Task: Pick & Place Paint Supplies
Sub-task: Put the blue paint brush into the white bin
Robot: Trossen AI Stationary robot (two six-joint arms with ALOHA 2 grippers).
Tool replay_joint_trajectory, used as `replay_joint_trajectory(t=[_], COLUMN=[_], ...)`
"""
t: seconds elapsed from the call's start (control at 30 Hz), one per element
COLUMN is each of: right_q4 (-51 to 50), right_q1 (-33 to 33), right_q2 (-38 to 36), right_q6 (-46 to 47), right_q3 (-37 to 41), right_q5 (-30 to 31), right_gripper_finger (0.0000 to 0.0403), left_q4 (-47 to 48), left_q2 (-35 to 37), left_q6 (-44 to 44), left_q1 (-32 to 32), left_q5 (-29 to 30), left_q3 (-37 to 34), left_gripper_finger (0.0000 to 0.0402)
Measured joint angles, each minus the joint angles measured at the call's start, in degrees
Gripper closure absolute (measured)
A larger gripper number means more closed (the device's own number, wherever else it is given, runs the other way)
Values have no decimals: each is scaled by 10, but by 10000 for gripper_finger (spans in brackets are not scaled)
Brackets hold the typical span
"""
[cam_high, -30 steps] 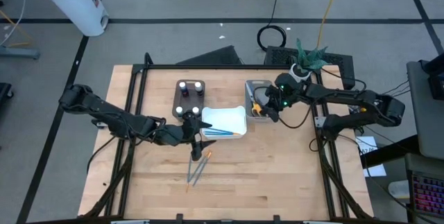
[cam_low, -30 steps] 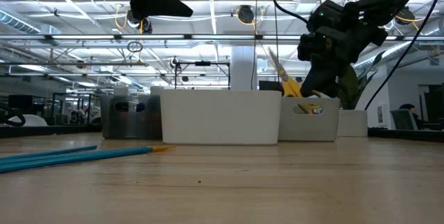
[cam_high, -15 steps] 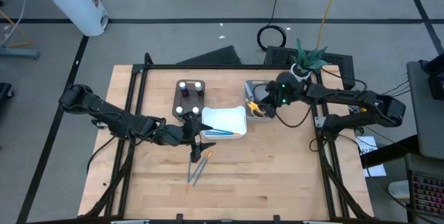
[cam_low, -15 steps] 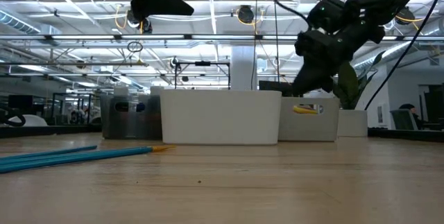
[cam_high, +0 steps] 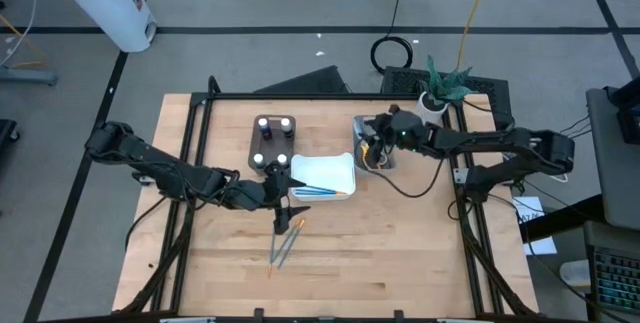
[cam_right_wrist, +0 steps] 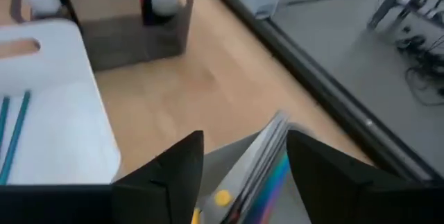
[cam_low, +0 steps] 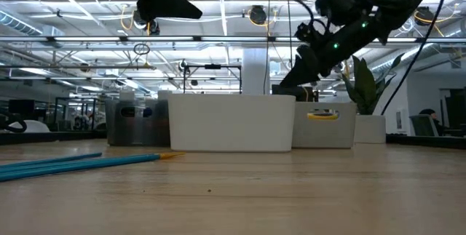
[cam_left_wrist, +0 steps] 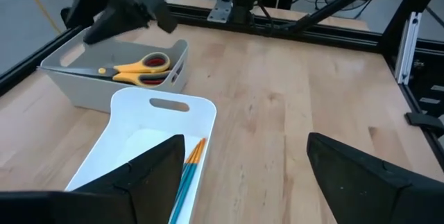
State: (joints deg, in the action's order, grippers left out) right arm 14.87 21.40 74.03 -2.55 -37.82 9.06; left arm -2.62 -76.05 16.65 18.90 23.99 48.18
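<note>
Yellow-handled scissors [cam_left_wrist: 139, 68] lie flat in the grey tray [cam_left_wrist: 76, 89] at the far right. My right gripper [cam_high: 372, 145] hovers open just above that tray, holding nothing. Dark paint bottles with white caps [cam_high: 272, 123] stand in the brown tray [cam_high: 272, 141]. Teal brushes [cam_left_wrist: 187, 172] lie in the white tray [cam_high: 330, 168], and more brushes [cam_high: 283, 245] rest on the bare table. My left gripper [cam_left_wrist: 243, 182] hangs open over the white tray's near left corner, empty.
The three trays stand side by side near the table's far middle. A potted plant [cam_high: 440, 88] sits just inside the far right corner. Black frame rails [cam_high: 190, 163] run along the table's left and right edges. Bare wood [cam_high: 400, 253] spreads over the near half.
My right gripper has let go of the yellow-handled scissors, which stood tilted out of the grey tray and now lie flat inside it. The gripper has tipped up toward level, rolled, and shifted a little toward the table's far left above the tray.
</note>
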Motion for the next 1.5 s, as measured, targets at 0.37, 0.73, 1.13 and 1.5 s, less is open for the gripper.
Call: replay_joint_trajectory(t=[0.37, 0.73, 1.13, 1.5], right_q4=[54, 158, 168, 170], right_q1=[-104, -270, -302, -302], right_q2=[-16, -17, -17, -17], right_q6=[54, -33, -54, 18], right_q3=[0, 0, 0, 0], right_q5=[-114, -118, -117, -118], right_gripper_finger=[198, 215, 219, 223], left_q4=[27, 129, 192, 183], left_q2=[0, -37, -126, -197], left_q6=[56, 177, 315, 175], left_q1=[0, 7, 74, 209], left_q5=[-10, -87, -284, -305], left_q3=[0, 0, 0, 0], left_gripper_finger=[88, 97, 116, 139])
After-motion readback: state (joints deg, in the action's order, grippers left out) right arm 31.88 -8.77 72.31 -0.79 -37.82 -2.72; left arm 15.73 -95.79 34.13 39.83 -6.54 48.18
